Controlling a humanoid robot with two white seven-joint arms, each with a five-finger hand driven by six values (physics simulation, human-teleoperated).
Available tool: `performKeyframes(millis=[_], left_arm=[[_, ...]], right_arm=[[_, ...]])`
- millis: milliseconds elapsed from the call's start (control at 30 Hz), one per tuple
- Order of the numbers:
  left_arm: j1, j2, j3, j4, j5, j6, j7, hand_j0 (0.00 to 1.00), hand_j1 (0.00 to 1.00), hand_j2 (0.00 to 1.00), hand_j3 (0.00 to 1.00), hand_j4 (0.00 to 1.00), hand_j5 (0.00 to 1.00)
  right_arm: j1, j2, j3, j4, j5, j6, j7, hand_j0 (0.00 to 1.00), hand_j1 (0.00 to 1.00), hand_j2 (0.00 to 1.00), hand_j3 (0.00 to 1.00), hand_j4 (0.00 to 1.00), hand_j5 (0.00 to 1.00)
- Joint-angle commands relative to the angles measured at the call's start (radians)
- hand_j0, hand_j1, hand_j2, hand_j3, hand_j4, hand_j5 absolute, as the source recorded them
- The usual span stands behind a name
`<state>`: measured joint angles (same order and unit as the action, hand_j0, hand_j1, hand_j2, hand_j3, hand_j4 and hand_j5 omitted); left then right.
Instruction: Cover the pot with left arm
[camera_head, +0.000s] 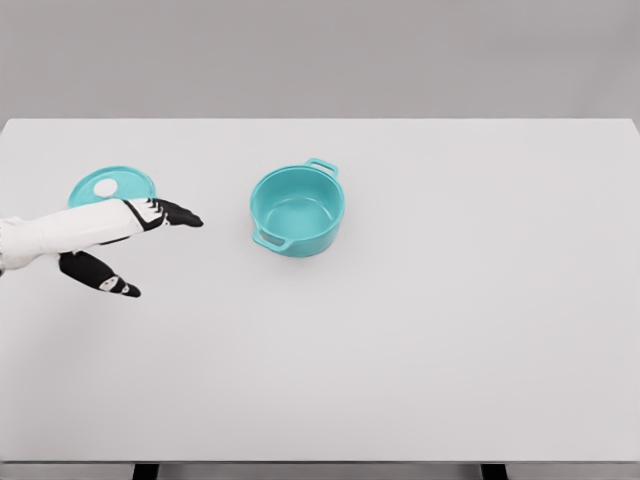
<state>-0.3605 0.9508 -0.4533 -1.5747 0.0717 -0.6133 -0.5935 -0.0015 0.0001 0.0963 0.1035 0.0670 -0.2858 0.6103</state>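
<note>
White table (420, 360) fills nearly the whole head view, with a plain grey wall behind it and nothing on it but two teal things.

From the picture's left edge the left arm reaches in, low over the tabletop, and ends in the left hand (135, 245). Its dark fingers (178, 214) point right and slightly toward the robot, stretched out rather than curled, while the thumb (100, 275) splays well apart toward the near edge. So the hand is spread and grips nothing.

Just behind the wrist, on the far side, lies the lid (108, 184), flat on the table with its pale round knob showing. The arm crosses in front of its near edge, so whether the two touch cannot be told. The lid sits back from the fingertips, toward the robot's left and a little farther away; the fingers have overshot it toward the pot rather than closing round it.

Right of the fingertips, with bare table between, stands the pot (297, 210), upright and open, one handle at its far right rim and one at its near left.

The right arm is out of view.

By my judgement the grasp is not yet made: the hand must draw back left and settle over the knob before any carry to the right.
</note>
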Motion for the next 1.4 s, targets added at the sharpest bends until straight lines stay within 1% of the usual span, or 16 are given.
performKeyframes(millis=[0,33,67,100,167,233,267,367,433,500,567,733,833,900,1267,1367], left_arm=[[-0.002,-0.003,-0.005,-0.018,0.060,0.002,0.001,1.00,1.00,1.00,1.00,1.00,1.00],[-0.006,-0.012,-0.004,0.019,0.094,0.002,0.000,1.00,1.00,1.00,1.00,1.00,1.00],[-0.040,-0.024,0.002,0.120,0.094,0.002,0.000,1.00,1.00,1.00,1.00,1.00,1.00],[-0.107,-0.066,-0.008,0.249,0.089,0.002,0.000,1.00,1.00,1.00,1.00,1.00,1.00],[-0.117,-0.087,-0.031,0.309,0.077,0.002,0.000,1.00,1.00,1.00,1.00,1.00,1.00],[-0.224,-0.141,-0.182,0.516,0.074,0.002,0.000,1.00,1.00,1.00,1.00,1.00,1.00],[-0.265,-0.147,-0.203,0.578,0.077,0.002,0.000,1.00,1.00,1.00,1.00,1.00,1.00],[-0.295,-0.173,-0.206,0.682,0.085,0.002,0.035,1.00,1.00,1.00,1.00,1.00,1.00],[-0.308,-0.175,-0.206,0.726,0.077,0.002,0.038,1.00,1.00,1.00,1.00,1.00,1.00],[-0.344,-0.176,-0.208,0.791,0.074,0.002,0.037,1.00,1.00,1.00,1.00,1.00,1.00],[-0.397,-0.211,-0.206,0.880,0.007,0.002,0.040,1.00,1.00,1.00,1.00,1.00,1.00],[-0.440,-0.248,-0.206,0.960,-0.075,0.002,0.043,1.00,1.00,1.00,1.00,1.00,1.00],[-0.469,-0.297,-0.205,1.025,-0.078,0.002,0.044,0.96,0.96,0.96,0.96,0.96,0.96],[-0.494,-0.325,-0.203,1.093,-0.076,0.002,0.043,0.95,0.95,0.95,0.95,0.95,0.95],[-0.517,-0.334,-0.194,1.114,-0.081,0.002,0.047,0.93,0.93,0.93,0.93,0.93,0.93],[-0.526,-0.334,-0.194,1.116,-0.084,0.002,0.084,0.93,0.93,0.93,0.93,0.93,0.93]], right_arm=[[0.000,0.000,0.000,0.002,0.005,-0.001,0.001,1.00,1.00,1.00,1.00,1.00,1.00],[0.014,0.000,-0.001,0.012,0.002,0.000,0.001,1.00,1.00,1.00,1.00,1.00,1.00],[0.018,0.000,-0.004,0.010,0.002,0.000,0.001,1.00,1.00,1.00,1.00,1.00,1.00],[0.014,0.000,0.000,0.009,0.002,0.000,0.001,1.00,1.00,1.00,1.00,1.00,1.00],[0.014,0.000,-0.003,0.009,0.002,0.000,0.001,1.00,1.00,1.00,1.00,1.00,1.00],[0.014,0.000,-0.003,0.009,0.002,0.000,0.001,1.00,1.00,1.00,1.00,1.00,1.00],[0.014,0.000,-0.004,0.009,0.002,0.000,0.001,1.00,1.00,1.00,1.00,1.00,1.00],[0.014,0.000,-0.004,0.009,0.002,0.000,0.001,1.00,1.00,1.00,1.00,1.00,1.00],[0.014,0.000,-0.004,0.009,0.002,0.000,0.001,1.00,1.00,1.00,1.00,1.00,1.00],[0.014,0.000,-0.004,0.009,0.002,0.000,0.001,1.00,1.00,1.00,1.00,1.00,1.00],[0.014,0.000,-0.003,0.009,0.002,0.000,0.001,1.00,1.00,1.00,1.00,1.00,1.00],[0.014,0.000,-0.004,0.009,0.002,0.000,0.001,1.00,1.00,1.00,1.00,1.00,1.00],[0.014,0.000,-0.004,0.009,0.002,0.000,0.001,1.00,1.00,1.00,1.00,1.00,1.00],[0.014,0.000,-0.004,0.009,0.002,0.000,0.001,1.00,1.00,1.00,1.00,1.00,1.00],[0.014,0.000,-0.004,0.009,0.002,0.000,0.001,1.00,1.00,1.00,1.00,1.00,1.00],[0.014,0.000,-0.004,0.009,0.002,0.000,0.001,1.00,1.00,1.00,1.00,1.00,1.00]])
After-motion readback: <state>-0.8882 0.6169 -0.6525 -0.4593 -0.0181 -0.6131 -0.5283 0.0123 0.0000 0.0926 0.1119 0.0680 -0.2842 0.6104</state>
